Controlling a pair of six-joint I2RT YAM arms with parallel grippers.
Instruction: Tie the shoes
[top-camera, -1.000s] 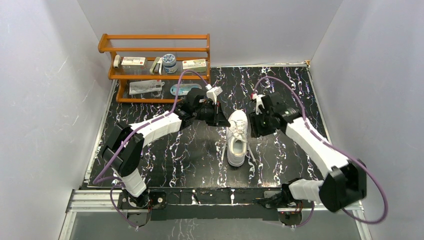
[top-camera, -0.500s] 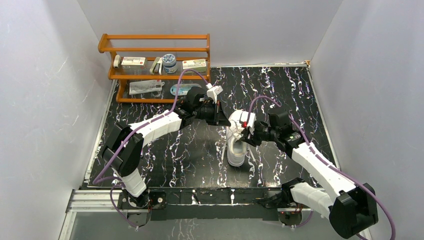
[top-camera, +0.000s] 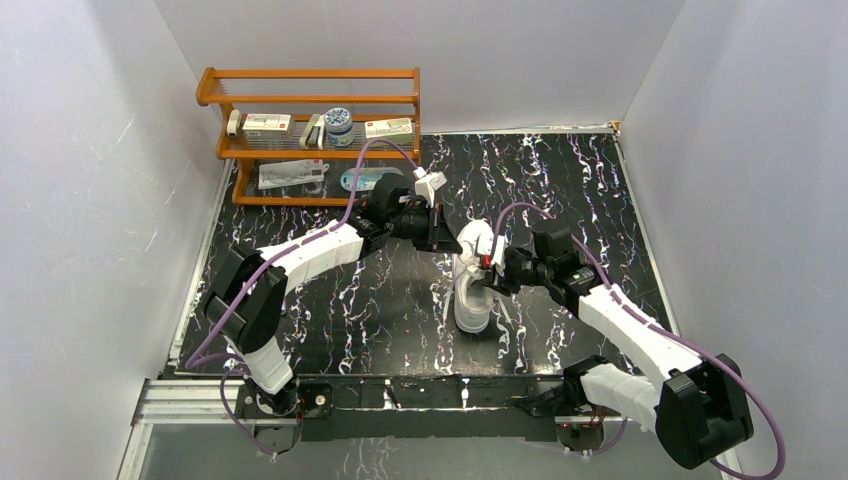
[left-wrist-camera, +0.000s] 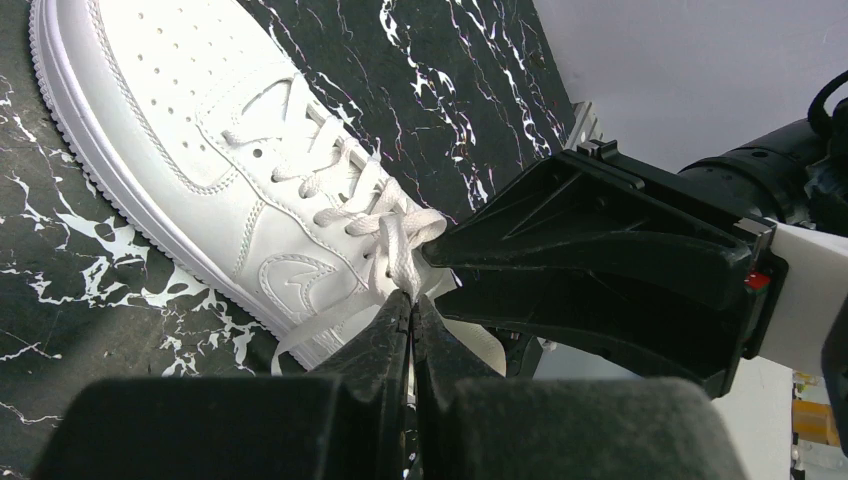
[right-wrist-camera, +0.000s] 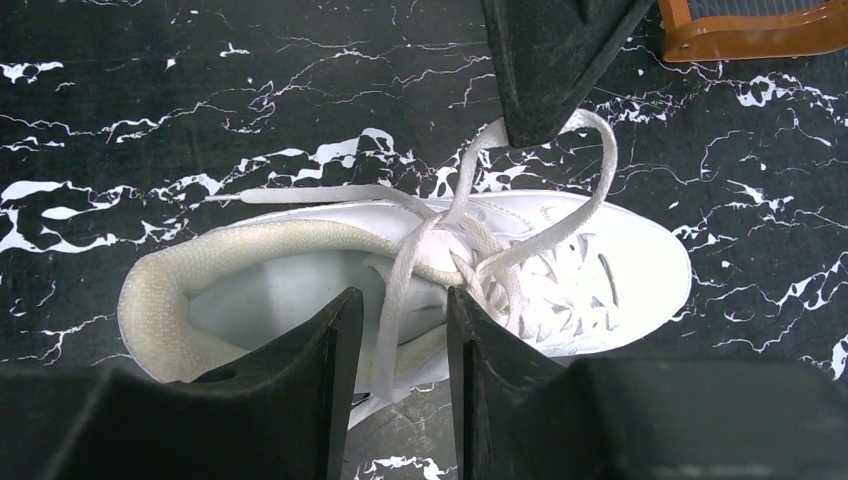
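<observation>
One white sneaker (top-camera: 474, 285) lies at the centre of the top view on the black marbled table (top-camera: 340, 310). The left gripper (left-wrist-camera: 410, 300), fingers pressed together, pinches a loop of lace (right-wrist-camera: 600, 170) just beside the shoe's laced upper. The right gripper (right-wrist-camera: 397, 297) hangs over the heel opening, fingers slightly apart, with a lace strand running between them.

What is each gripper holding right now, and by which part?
The left gripper is shut on the lace, pinching the end of a loop beside the sneaker. The right gripper is open astride another lace strand, gripping nothing.
</observation>
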